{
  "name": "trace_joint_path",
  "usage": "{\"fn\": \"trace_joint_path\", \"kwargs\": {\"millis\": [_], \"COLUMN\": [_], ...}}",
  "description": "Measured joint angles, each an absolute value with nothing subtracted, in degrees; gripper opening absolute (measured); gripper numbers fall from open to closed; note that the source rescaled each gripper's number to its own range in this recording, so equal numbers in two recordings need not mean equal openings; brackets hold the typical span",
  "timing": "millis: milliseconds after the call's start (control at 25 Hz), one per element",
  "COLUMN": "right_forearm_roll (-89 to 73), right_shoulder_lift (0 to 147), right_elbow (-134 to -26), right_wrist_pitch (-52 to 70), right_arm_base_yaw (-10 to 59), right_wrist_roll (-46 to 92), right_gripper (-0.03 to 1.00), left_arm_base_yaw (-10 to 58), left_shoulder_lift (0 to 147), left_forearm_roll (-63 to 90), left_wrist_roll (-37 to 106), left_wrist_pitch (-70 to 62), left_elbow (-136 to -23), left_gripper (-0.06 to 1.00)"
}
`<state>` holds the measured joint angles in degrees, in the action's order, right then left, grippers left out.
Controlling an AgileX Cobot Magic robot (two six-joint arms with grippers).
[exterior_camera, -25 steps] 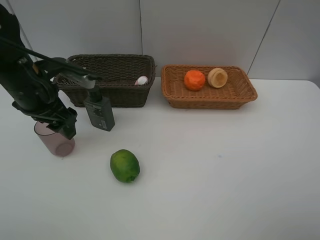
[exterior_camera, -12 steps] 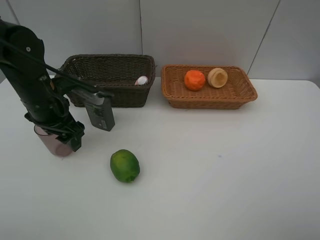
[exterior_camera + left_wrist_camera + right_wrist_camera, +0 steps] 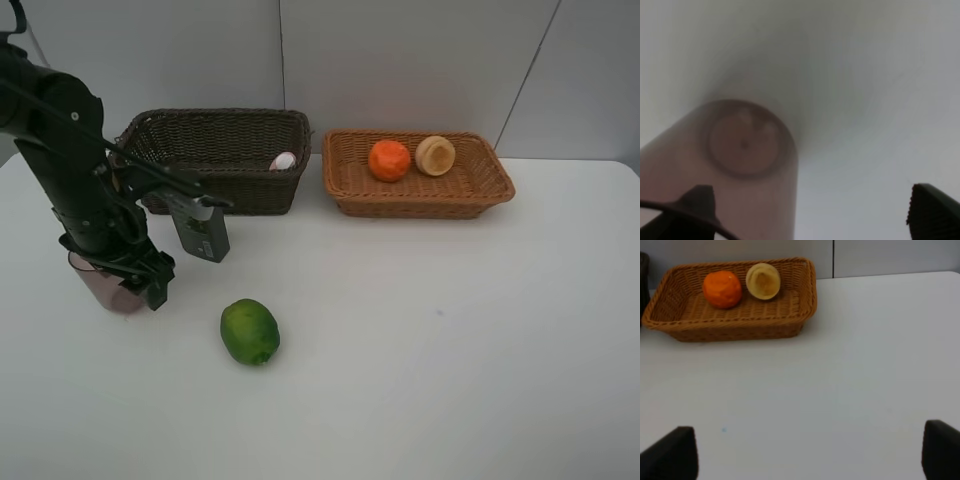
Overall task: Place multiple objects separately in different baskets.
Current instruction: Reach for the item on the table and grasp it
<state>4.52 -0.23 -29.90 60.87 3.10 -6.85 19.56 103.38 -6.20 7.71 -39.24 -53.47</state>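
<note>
The translucent mauve cup [image 3: 98, 285] stands at the table's left, and my left gripper [image 3: 148, 282] hangs open right over and beside it. The left wrist view shows the cup [image 3: 747, 160] blurred and very close, by one fingertip [image 3: 696, 199], with my left gripper [image 3: 812, 212] open wide. A dark green pump bottle [image 3: 200, 232] stands in front of the dark basket [image 3: 220, 185], which holds a small, round, mostly white object. A lime [image 3: 250, 332] lies on the table. The tan basket [image 3: 420, 195] holds an orange [image 3: 389, 160] and a peach-like fruit [image 3: 435, 155]. My right gripper [image 3: 805, 455] is open over bare table.
The left arm [image 3: 70, 160] rises at the far left, close to the dark basket's end. White table stretches across the front and right. In the right wrist view the tan basket [image 3: 730, 322] lies ahead with the orange [image 3: 722, 289] and the peach-like fruit [image 3: 763, 281].
My left arm has moved down, bringing the open gripper lower beside the cup. The cup, bottle, lime and baskets have not moved.
</note>
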Motion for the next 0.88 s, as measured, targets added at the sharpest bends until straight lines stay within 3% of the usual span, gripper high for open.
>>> {"fn": "trace_joint_path", "kwargs": {"millis": [720, 880], "right_forearm_roll": [4.52, 4.52], "right_shoulder_lift": [-0.23, -0.23], "right_elbow": [-29.9, -29.9], "right_wrist_pitch": [60.83, 60.83], "right_arm_base_yaw": [3.1, 3.1], "right_wrist_roll": [-6.85, -6.85], "right_gripper": [0.97, 0.97], "left_arm_base_yaw": [20.87, 20.87], "left_shoulder_lift": [106.08, 106.08], "left_forearm_roll": [-8.08, -10.42], "left_wrist_roll": [6.98, 4.28], "left_wrist_pitch": [-38.08, -38.08], "left_elbow": [-53.47, -53.47], "left_gripper": [1.0, 0.87]}}
